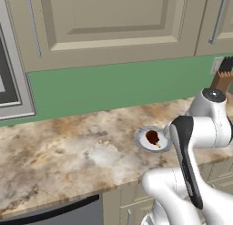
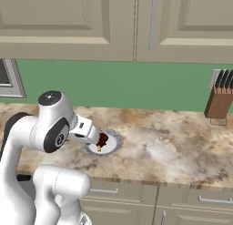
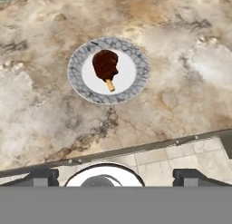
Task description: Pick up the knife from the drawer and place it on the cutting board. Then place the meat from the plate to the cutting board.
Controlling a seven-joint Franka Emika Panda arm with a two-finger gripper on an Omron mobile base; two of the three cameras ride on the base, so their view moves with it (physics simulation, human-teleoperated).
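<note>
Marbled tan surface [image 1: 68, 151] under beige upper cabinets [image 2: 113, 23], green backsplash [image 1: 113, 85] between. Plate [image 3: 136, 80], round with white centre and patterned grey rim, sitting on the surface toward its near edge, right of centre in the left base view. Meat [image 3: 105, 64] lying on the plate, dark reddish-brown, with a small pale bone-like stub pointing toward the near edge; untouched. Gripper [image 3: 113, 175] held above and nearer than the plate, well apart from the meat, fingertips [image 3: 43, 177] spread wide at the two sides of the hand view, nothing between them. White arm [image 1: 200, 128] folded over the near edge of the surface, partly covering the plate's right rim in the left base view. Brown wooden knife block [image 2: 219, 99] with black handles standing far right against the backsplash. Beige drawer fronts [image 2: 182, 201] with silver handles below the surface edge, closed as far as visible.
</note>
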